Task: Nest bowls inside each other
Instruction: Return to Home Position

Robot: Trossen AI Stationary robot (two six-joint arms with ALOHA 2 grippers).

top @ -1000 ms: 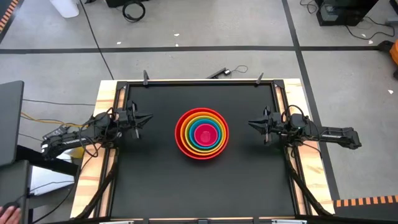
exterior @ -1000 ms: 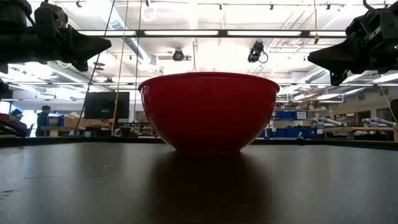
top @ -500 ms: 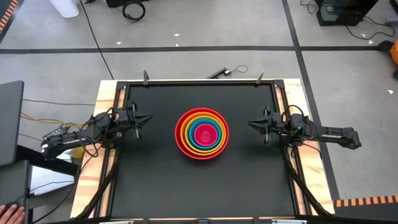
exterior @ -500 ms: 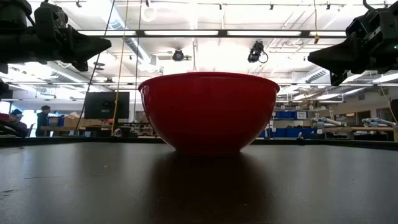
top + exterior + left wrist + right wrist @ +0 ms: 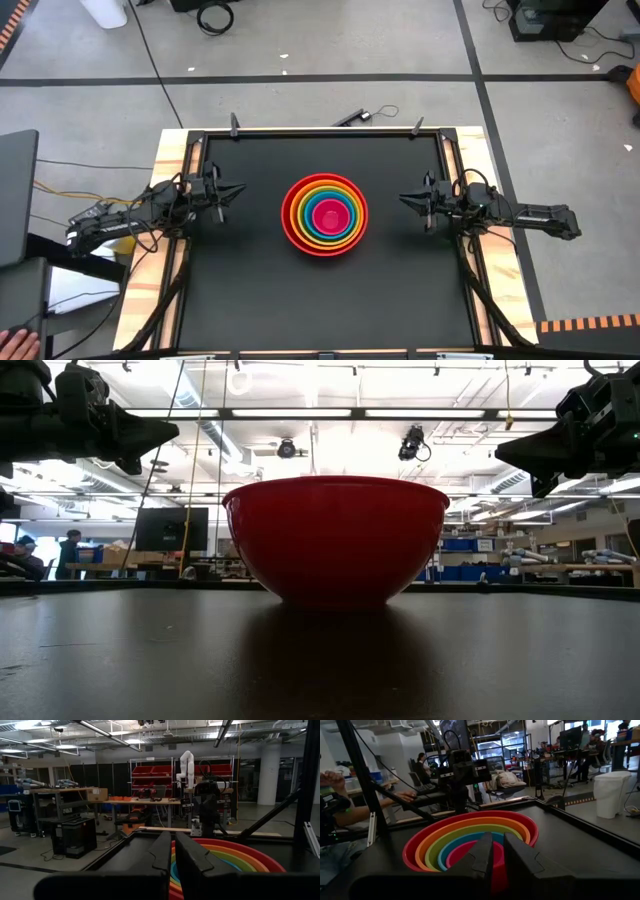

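Nested bowls [image 5: 325, 215], red outermost to pink innermost, stand at the centre of the table [image 5: 250, 300]. Left pincer [image 5: 238, 190] and right pincer [image 5: 403, 198] flank them, well apart, fingers closed, holding nothing.

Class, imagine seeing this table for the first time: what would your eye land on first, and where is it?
The bowls nested in rainbow rings at the middle of the black table, from the red bowl outside to the pink bowl at the centre. Next, the dark arms: the left hand and right hand hang either side of the nest, apart from it, pointing inward.
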